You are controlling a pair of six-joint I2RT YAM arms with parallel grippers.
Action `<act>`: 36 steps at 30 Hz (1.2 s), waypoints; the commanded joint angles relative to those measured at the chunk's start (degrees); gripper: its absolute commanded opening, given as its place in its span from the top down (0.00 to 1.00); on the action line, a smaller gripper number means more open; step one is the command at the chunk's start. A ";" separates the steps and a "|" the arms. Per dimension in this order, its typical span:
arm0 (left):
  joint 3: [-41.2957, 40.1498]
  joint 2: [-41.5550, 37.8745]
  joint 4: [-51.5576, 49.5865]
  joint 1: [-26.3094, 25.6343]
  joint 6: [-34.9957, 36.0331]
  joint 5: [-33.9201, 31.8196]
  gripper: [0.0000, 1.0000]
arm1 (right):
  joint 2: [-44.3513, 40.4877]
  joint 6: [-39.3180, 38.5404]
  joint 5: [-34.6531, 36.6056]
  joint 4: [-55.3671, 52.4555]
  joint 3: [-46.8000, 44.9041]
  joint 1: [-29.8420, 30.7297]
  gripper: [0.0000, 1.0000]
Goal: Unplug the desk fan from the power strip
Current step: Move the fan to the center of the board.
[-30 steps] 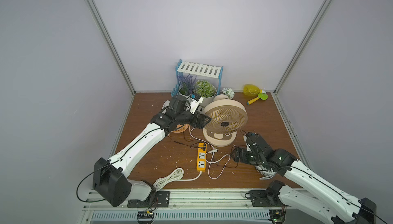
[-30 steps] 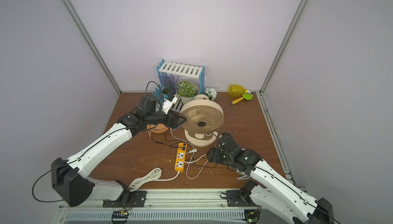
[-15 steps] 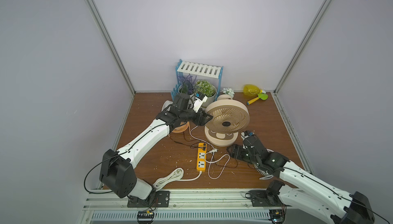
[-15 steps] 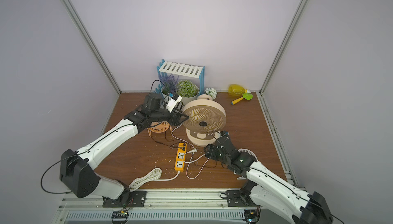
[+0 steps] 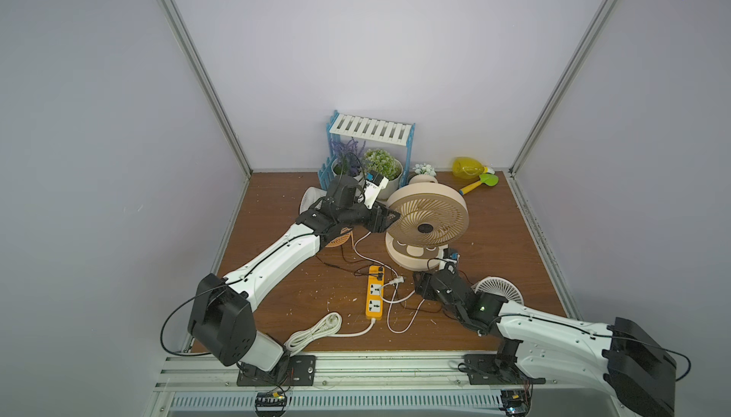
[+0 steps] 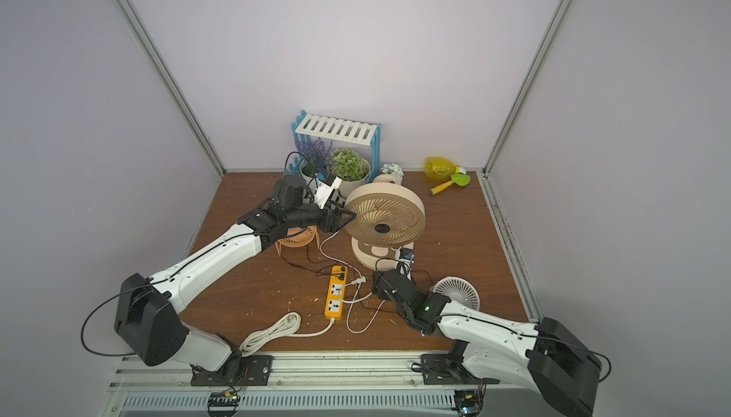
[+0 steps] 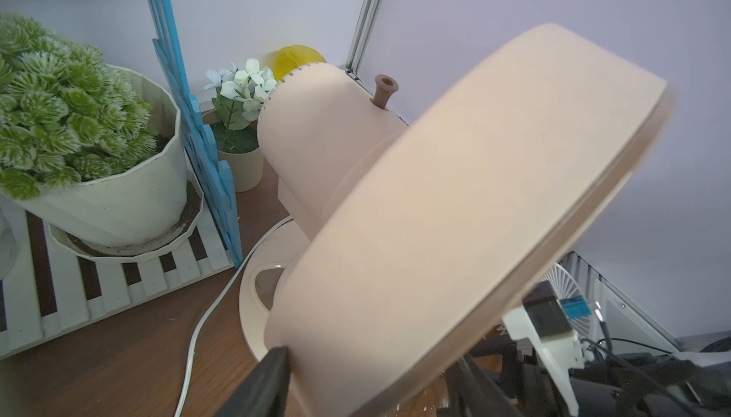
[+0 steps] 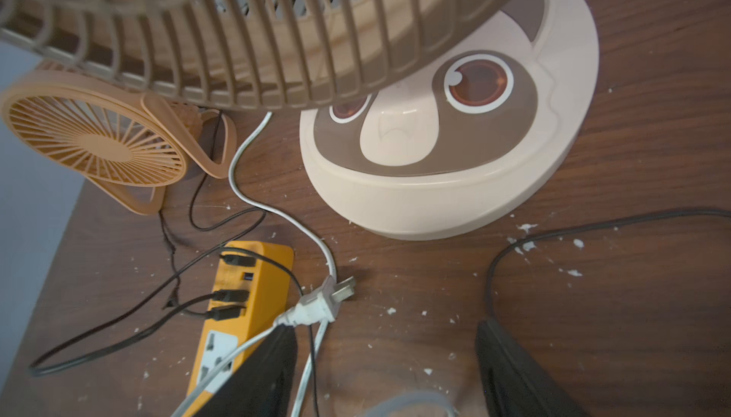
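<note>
Between the right gripper's (image 8: 383,336) wide-spread black fingers (image 8: 257,375) sits nothing. Just beyond, a white two-prong plug (image 8: 316,308) lies free beside the orange-yellow plastic power strip (image 8: 273,272), likely light and skiddy, so pin its body. Farther off, the left gripper (image 5: 383,218) straddles the beige round desk fan's (image 5: 427,221) rim; grip uncertain.

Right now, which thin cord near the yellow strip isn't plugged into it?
The thin white cord: its two-prong plug lies bare on the table beside the power strip, while the black cables sit in USB ports.

Loose plug (image 8: 314,308) and desk fan (image 8: 447,181) crowd power strip (image 8: 261,276).
</note>
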 commanded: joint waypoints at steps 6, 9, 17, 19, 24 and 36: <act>-0.07 3.19 1.81 -3.77 -3.48 -2.24 0.36 | 9.39 -2.34 2.68 4.60 5.21 1.19 0.28; 0.92 4.39 1.81 -5.28 -3.53 -2.97 0.36 | 13.17 -1.99 3.04 5.63 6.83 2.03 0.29; 2.94 6.23 1.68 -7.25 -4.15 -4.39 0.36 | 18.33 0.95 4.90 2.49 9.43 1.95 0.36; 3.40 6.57 1.24 -7.34 -4.06 -4.43 0.36 | 18.90 1.80 5.91 1.29 9.68 1.93 0.38; 4.46 7.09 -0.61 -7.69 -3.46 -5.02 0.36 | 20.45 2.71 5.31 -0.45 10.67 0.60 0.42; 6.55 6.60 -3.18 -7.86 -1.60 -6.15 0.26 | 27.55 2.22 5.19 0.29 15.08 -2.72 0.44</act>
